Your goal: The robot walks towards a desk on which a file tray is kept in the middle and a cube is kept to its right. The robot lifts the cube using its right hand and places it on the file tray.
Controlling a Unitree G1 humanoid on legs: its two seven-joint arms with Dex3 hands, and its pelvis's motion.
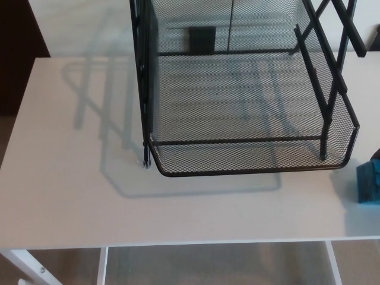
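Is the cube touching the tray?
Cannot tell: head view shows the cube by the tray, at its front right corner, half cut off; no plain gap or contact.

A black wire-mesh file tray (249, 119) stands on the white bench (77, 178), its front lip tilted toward the camera and its shadow thrown to the left across the surface. A blue cube (369, 183) is held up by the right gripper just beside the tray's right front corner, cut off by the picture's right edge.
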